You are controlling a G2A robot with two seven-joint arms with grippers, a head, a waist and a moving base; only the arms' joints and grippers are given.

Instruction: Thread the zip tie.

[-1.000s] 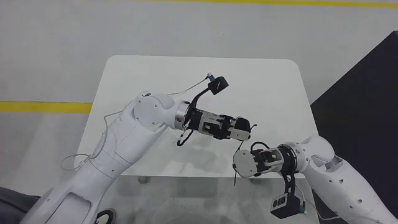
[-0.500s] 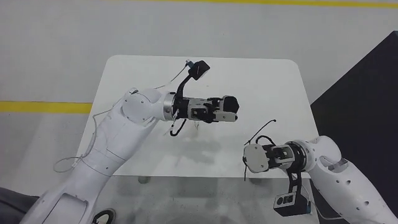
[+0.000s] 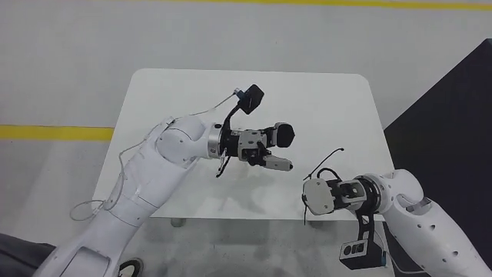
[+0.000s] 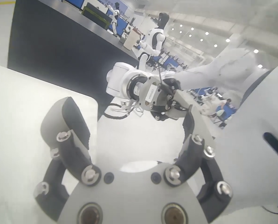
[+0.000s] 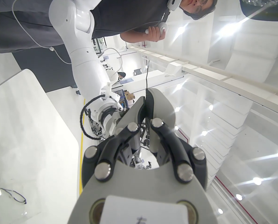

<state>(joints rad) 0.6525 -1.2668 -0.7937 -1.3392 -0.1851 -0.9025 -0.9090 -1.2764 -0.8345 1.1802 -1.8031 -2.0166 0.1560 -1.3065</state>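
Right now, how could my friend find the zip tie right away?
Find the white rectangular table, then the right gripper at its near edge. The thin black plastic zip tie pokes from its shut grip, far thinner than the looped black cables on the arms.

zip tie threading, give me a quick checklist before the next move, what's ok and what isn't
1. Right claw gripping the zip tie: ok, shut on the strap.
2. Left claw free to take the loose end: ok, open and empty.
3. Claws close enough for the threading: not ok, a gap separates them above the table.
4. Loose end clear of the grip: ok, a length sticks out beyond it.
5. Tail already through the head: cannot tell, too thin to see.
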